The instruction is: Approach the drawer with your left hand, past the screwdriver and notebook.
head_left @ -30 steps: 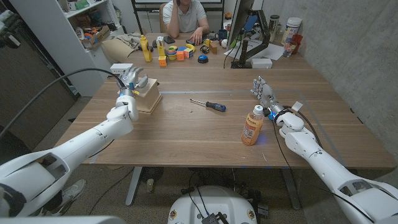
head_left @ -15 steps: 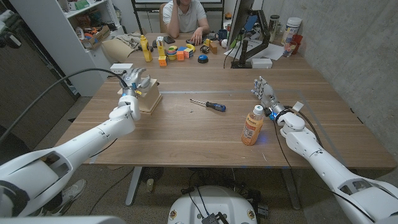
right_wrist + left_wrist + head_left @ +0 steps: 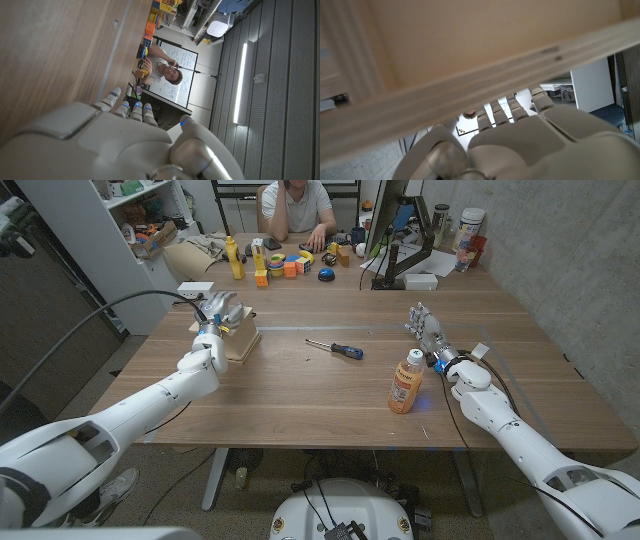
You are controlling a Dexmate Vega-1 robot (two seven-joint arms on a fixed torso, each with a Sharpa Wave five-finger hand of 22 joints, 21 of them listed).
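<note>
Since a second ago our left hand [image 3: 219, 308] has crept to the right over the small wooden drawer [image 3: 238, 340] at the tabletop's [image 3: 300, 395] left edge, fingers spread and holding nothing, already beyond the screwdriver [image 3: 336, 348], while our right hand [image 3: 425, 328] waits open past the bottle [image 3: 405, 381]

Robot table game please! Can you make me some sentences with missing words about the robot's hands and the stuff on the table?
1. The left hand is at the wooden ____ on the table.
2. The screwdriver has a blue and black ____.
3. The bottle near the right hand is coloured ____.
4. The right hand holds ____.

Missing words: drawer; handle; orange; nothing
</note>
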